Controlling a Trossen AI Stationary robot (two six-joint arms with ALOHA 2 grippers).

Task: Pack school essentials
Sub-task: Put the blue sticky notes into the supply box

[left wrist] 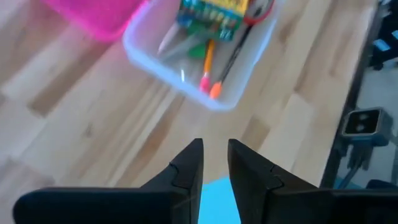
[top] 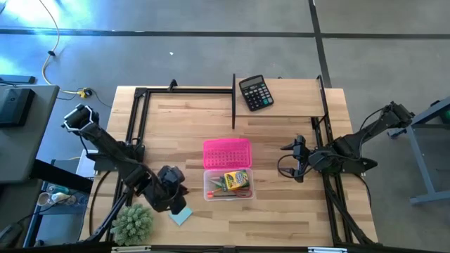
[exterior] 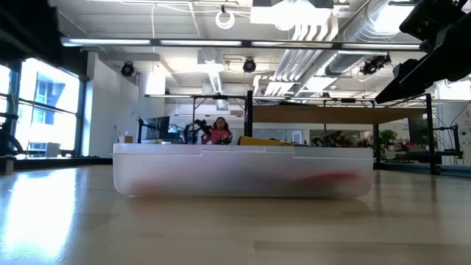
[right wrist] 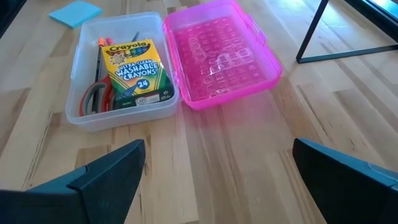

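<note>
High view: left claw [top: 171,199] hovers over light blue square notepad [top: 181,216] near the desk [top: 295,211] front edge, beside fuzzy plant [top: 133,223]; fingers a narrow gap apart, holding nothing. Step looks like the notepad pickup; next needs lowering and pinching the thin flat paper edge. Clear plastic box [right wrist: 81,93] already holds glossy cardboard crayon box [right wrist: 134,71], scissors [right wrist: 93,99], pencil [left wrist: 207,62]; pink ribbed lid [right wrist: 217,53] open. Right claw [top: 290,163] waits wide open, empty

crayon box [right wrist: 137,71] flat in clear bin [right wrist: 84,118] | blue notepad [right wrist: 74,13] on table
</note>
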